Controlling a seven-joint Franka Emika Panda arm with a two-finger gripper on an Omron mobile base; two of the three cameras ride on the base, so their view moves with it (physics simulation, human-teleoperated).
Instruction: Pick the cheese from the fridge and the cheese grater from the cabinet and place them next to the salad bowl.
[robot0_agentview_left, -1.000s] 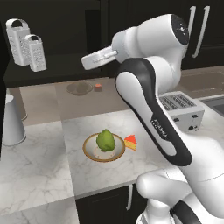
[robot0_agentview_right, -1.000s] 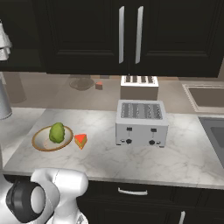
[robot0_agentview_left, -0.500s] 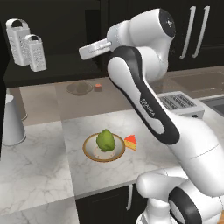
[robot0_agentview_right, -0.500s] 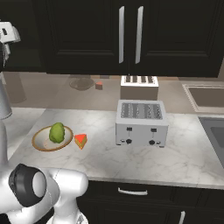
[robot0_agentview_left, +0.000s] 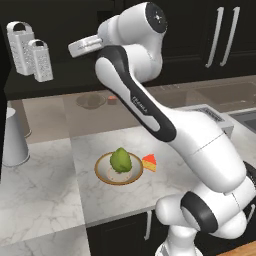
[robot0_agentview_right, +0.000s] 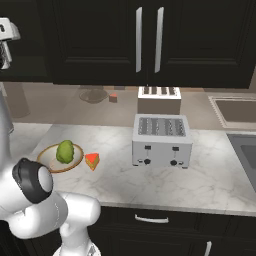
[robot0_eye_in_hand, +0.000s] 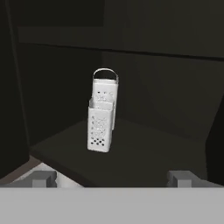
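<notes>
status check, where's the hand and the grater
Hand open, facing cabinet shelf. Cheese grater upright, untouched; taller grater close behind it.

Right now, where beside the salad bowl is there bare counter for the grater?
Bare marble lies between the cheese and the toaster, and in front of the salad bowl toward the counter edge. The bowl's right side is crowded by the cheese.

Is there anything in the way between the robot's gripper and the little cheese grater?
No. In the hand view only bare dark cabinet shelf lies between the open gripper and the cheese grater. The taller grater stands behind it.
</notes>
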